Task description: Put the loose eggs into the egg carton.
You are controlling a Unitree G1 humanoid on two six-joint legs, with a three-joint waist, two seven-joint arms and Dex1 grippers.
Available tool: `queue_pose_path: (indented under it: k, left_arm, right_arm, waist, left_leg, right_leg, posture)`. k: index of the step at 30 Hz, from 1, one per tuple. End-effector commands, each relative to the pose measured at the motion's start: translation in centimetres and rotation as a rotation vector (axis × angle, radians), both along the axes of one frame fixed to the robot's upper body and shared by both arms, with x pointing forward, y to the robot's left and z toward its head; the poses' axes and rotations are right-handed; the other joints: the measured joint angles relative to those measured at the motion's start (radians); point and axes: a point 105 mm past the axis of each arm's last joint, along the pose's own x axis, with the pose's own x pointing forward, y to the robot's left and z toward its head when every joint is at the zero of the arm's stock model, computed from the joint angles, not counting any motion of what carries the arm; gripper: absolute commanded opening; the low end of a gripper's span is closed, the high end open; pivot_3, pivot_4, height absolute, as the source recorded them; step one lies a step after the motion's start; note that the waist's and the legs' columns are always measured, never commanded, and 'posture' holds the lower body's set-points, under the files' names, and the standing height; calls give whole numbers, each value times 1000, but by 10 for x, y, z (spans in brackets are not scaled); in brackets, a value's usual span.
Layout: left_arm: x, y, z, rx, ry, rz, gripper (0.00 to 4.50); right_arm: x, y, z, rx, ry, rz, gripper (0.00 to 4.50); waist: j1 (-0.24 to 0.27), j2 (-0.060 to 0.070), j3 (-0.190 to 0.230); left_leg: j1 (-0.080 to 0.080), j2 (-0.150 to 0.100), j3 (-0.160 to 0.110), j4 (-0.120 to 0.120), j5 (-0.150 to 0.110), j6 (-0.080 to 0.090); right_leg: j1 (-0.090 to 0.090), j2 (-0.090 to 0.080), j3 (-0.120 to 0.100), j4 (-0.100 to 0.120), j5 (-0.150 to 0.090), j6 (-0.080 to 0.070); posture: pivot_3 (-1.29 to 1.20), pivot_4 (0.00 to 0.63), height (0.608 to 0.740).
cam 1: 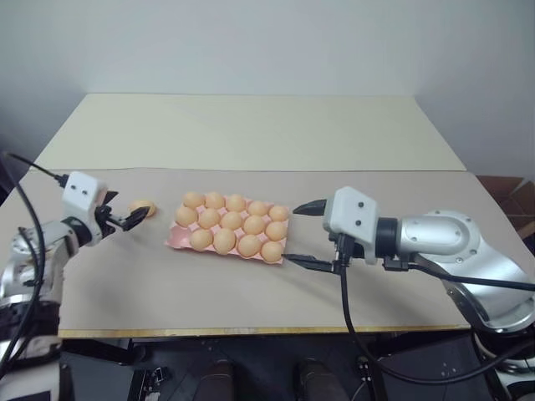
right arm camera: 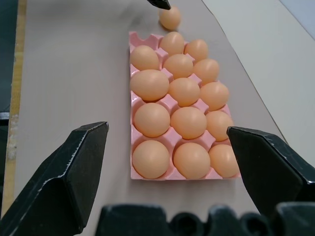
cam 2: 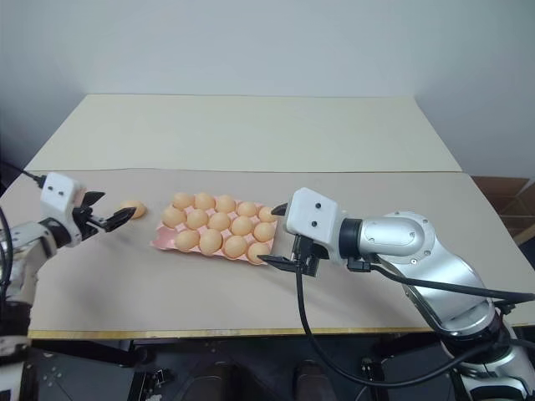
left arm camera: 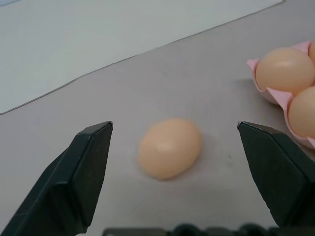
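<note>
One loose egg (cam 1: 142,207), pale tan-orange, lies on the table just left of the egg carton (cam 1: 174,240). The carton is a pink moulded tray whose cups hold eggs, apart from the front-left corner cup (right arm camera: 140,38), which is bare. My left gripper (cam 1: 135,216) is open and low over the table, and the loose egg (left arm camera: 170,147) lies just ahead of its fingertips, between the two fingers' lines. My right gripper (cam 1: 294,234) hangs open at the carton's right end, holding nothing.
The greyish-beige table mat (cam 1: 251,292) has free room in front of the carton and to its right. A paler board (cam 1: 251,125) covers the far half of the table. The table's front edge (cam 1: 251,332) runs close below the arms.
</note>
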Motion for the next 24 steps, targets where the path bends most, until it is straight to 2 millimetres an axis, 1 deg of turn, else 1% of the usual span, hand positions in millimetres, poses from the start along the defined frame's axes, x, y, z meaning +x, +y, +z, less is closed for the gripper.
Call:
queue_pose_path:
  k: [1,4,7,14,15,17,20,21,22,24]
  left_arm:
    - [13,-3,5,24,-24,1,4377]
    - [23,-2,-2,35,-1,39,4377]
    - [29,-2,-10,22,20,48,4377]
    - [32,-3,-27,-14,59,47,4377]
    - [33,-3,-28,-23,61,57,4015]
    - [34,-3,-30,-20,64,55,3549]
    - [35,-2,-33,3,64,73,2580]
    - [35,-2,-34,10,60,73,2319]
    - [36,-2,-33,16,55,74,2182]
    - [35,-2,-33,47,45,69,2126]
  right_arm:
    - [-4,-3,12,13,-46,-14,4500]
    - [-4,-4,12,10,-46,-24,4500]
    - [-4,-5,11,8,-45,-31,4500]
    - [-3,-6,12,19,-49,-61,4500]
    - [-2,-5,12,22,-49,-65,4500]
    - [-2,-4,12,26,-47,-70,4500]
    - [-2,-4,11,24,-47,-72,4500]
    - [-2,-4,10,23,-47,-74,4500]
    - [-2,-4,10,22,-47,-76,4500]
    - [-1,-5,9,14,-52,-79,4500]
  waist:
    - [0,0,0]
    - [-1,0,0]
    - [-2,0,0]
    - [-1,0,0]
    - [0,0,0]
    - [0,0,0]
    - [0,0,0]
    - [0,0,0]
    - [0,0,0]
    - [0,0,0]
  left_leg:
    - [0,0,0,0,0,0]
    - [-1,0,0,1,0,0]
    - [-1,0,0,1,0,0]
    - [-1,0,0,1,0,0]
    - [-2,0,0,1,0,0]
    - [-2,0,-1,2,0,0]
    - [-2,0,-1,2,0,0]
    - [-2,0,-1,2,0,0]
    - [-2,0,-1,2,0,0]
    - [-2,0,-1,2,0,0]
  right_leg:
    - [0,0,0,0,0,0]
    - [0,0,0,0,0,0]
    - [0,0,0,0,0,0]
    - [-1,0,-1,0,0,0]
    - [0,0,-1,0,0,0]
    - [0,0,-1,0,0,0]
    - [0,0,-1,0,0,0]
    - [0,0,-1,0,0,0]
    - [0,0,-1,0,0,0]
    - [0,0,-1,0,0,0]
  posture:
    - [0,150,740]
    - [0,150,740]
    - [0,150,740]
    - [0,150,740]
    - [0,150,740]
    - [0,150,740]
    - [0,150,740]
    - [0,150,740]
    - [0,150,740]
    - [0,150,740]
